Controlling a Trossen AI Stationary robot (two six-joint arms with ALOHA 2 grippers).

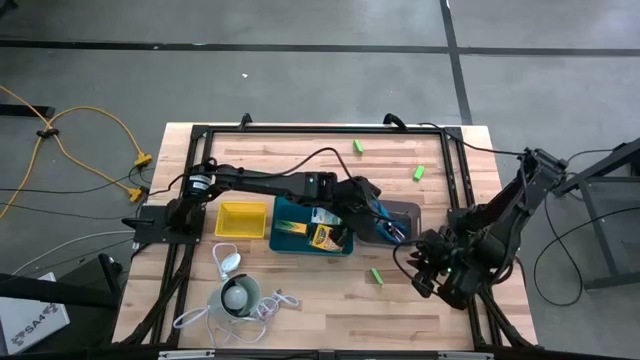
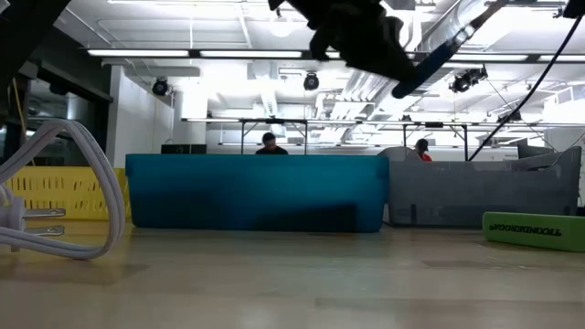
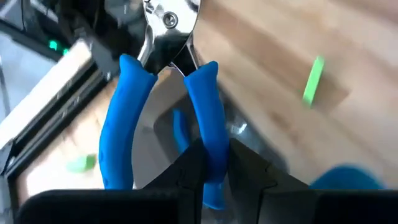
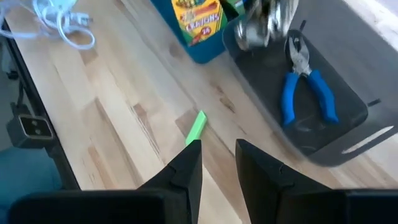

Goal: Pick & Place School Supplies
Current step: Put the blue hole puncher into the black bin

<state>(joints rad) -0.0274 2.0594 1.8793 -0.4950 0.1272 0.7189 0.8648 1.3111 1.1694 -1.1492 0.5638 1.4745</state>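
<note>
1. From above, your left gripper (image 1: 383, 226) reaches across the teal tray (image 1: 283, 212) to hang over the dark grey tray (image 1: 409, 210), which suggests that is where the pliers it carries are meant to go; the crayon box (image 1: 324, 236) already lies in the teal tray and the yellow tray (image 1: 240, 218) stands beside it; three lime-green blocks (image 1: 357, 146) are loose on the table (image 1: 320, 310); your right gripper (image 1: 428, 272) waits near the nearest block.

2. At table height, the teal tray (image 2: 256, 192) and dark grey tray (image 2: 484, 196) stand side by side; a green block (image 2: 533, 228) lies in front of the grey one; the left arm shows only as a dark shape above, so the grip is hidden here.

3. From the left wrist, the fingers are clamped on one handle of the blue-handled pliers (image 3: 165, 106); the pliers hang nose-out over the grey tray, held high to clear its wall, I judge.

4. From the right wrist, the fingers (image 4: 193, 165) stand a little apart and empty, lined up above a green block (image 4: 196, 128); a second pair of blue pliers (image 4: 305, 84) already rests in the grey tray (image 4: 354, 99), so like goes with like.
</note>
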